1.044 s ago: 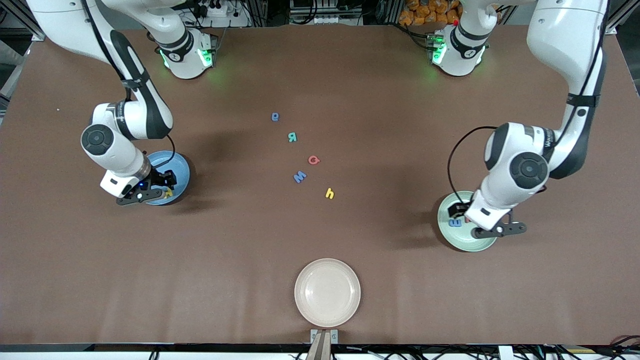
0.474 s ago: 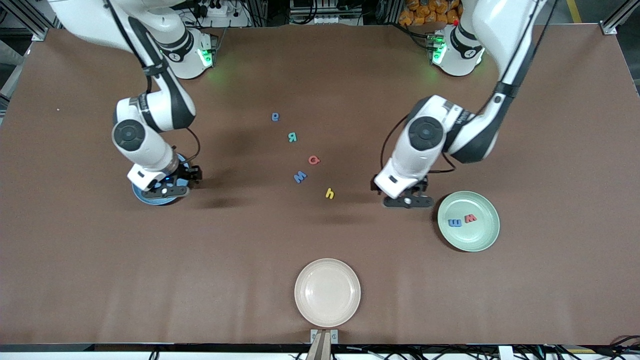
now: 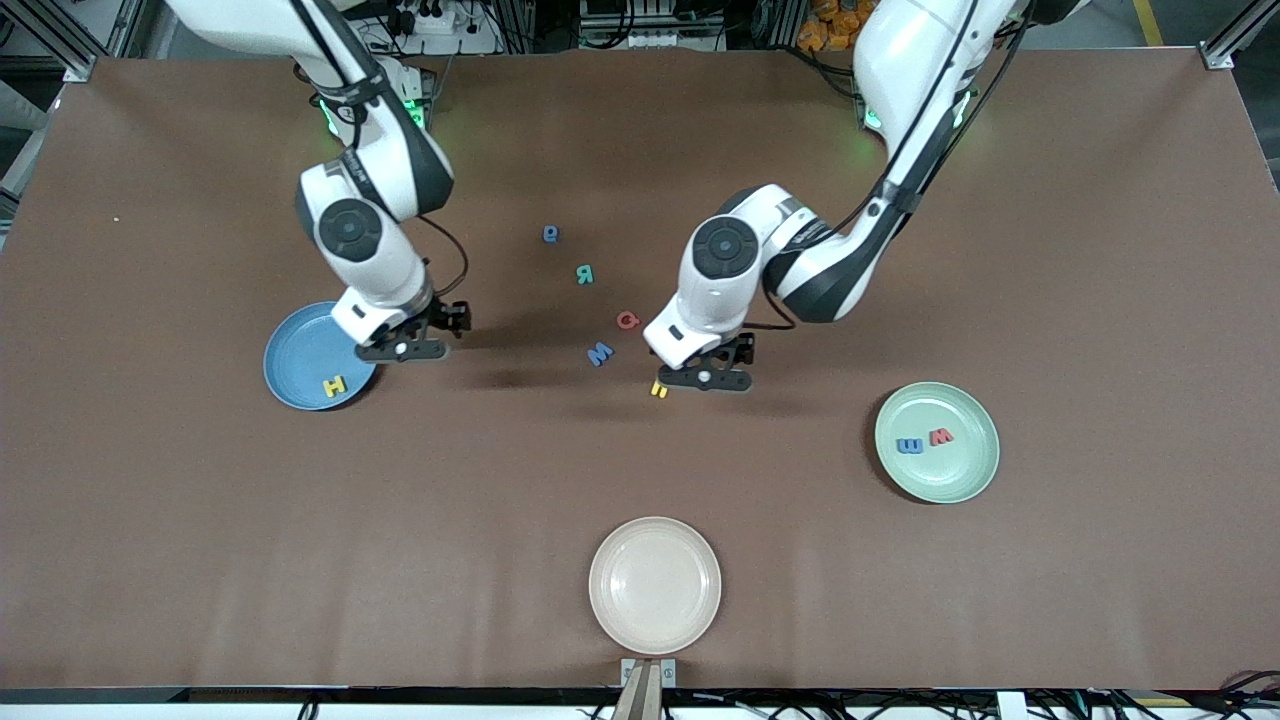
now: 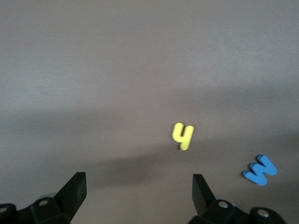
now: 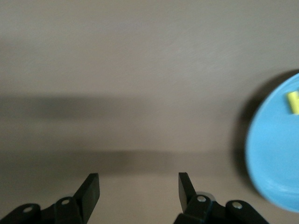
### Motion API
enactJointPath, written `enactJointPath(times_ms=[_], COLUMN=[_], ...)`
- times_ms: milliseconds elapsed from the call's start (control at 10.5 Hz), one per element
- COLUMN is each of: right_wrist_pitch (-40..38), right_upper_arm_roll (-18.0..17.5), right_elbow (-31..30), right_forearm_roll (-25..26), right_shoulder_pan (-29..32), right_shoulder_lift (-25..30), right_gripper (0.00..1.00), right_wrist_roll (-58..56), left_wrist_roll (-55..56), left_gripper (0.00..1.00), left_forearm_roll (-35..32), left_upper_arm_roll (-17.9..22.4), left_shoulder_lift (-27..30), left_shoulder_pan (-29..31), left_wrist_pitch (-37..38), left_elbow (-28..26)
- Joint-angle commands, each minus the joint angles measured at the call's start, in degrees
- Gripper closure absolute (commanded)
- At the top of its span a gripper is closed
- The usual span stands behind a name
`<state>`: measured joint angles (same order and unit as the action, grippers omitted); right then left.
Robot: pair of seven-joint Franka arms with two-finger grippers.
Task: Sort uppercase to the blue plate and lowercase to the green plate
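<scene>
The left gripper (image 3: pixel 712 372) hangs over the table with its jaws spread wide and empty. The yellow h (image 4: pixel 182 136) lies flat just ahead of the jaws, offset toward one finger rather than centred in the gap, its stem roughly along the line of approach. The blue M (image 4: pixel 259 170) lies just outside that finger.

The right gripper (image 3: pixel 432 338), jaws parted and empty, hangs beside the blue plate (image 3: pixel 295 355), well apart from the h.

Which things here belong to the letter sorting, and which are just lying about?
Belong: blue plate with yellow H; green plate with blue m and red letter; loose yellow h, blue M, red G, green R, small blue letter.
Lying about: cream plate.
</scene>
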<state>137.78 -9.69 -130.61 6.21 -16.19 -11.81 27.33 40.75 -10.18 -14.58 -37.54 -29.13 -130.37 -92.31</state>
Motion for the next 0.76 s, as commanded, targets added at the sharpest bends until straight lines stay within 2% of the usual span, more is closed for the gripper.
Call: enactJointPath(times_ms=[0,190,380,474,664], right_wrist_pitch=[0.5,3.9,6.0,6.3,7.8], right_upper_arm_roll=[-1.0,-1.1,-1.4,-1.5,-1.5], right_elbow=[-2.6,-4.2,-4.7,-4.6,-4.6], right_forearm_roll=[0.4,0.4,0.4,0.4,0.7], right_shoulder_pan=[-2.8,-5.6,-6.6,-8.0,-11.9], right_shoulder_lift=[2.8,3.0,2.6,2.2,1.3], right_gripper=[0.21,0.20,0.21,0.21,0.23], right_wrist_roll=[3.6,5.1,7.7,10.3,13.0], left_wrist_roll=[1.2,2.0,1.8,1.5,1.8], left_gripper=[0.00,0.00,0.00,0.12,0.12], left_forearm_roll=[-1.2,-1.2,-1.2,-1.2,-1.2], left_upper_arm_roll=[1.7,3.3,5.1,5.2,5.2], left_shoulder_lift=[-4.7,-9.4,-11.6,-12.3,-13.4], left_shoulder_pan=[-2.2,-4.2,-5.8,-6.4,-6.9], left_wrist_pitch=[0.6,0.6,-0.4,-1.0,-2.3], left_elbow=[6.8,12.0,12.9,12.9,12.9])
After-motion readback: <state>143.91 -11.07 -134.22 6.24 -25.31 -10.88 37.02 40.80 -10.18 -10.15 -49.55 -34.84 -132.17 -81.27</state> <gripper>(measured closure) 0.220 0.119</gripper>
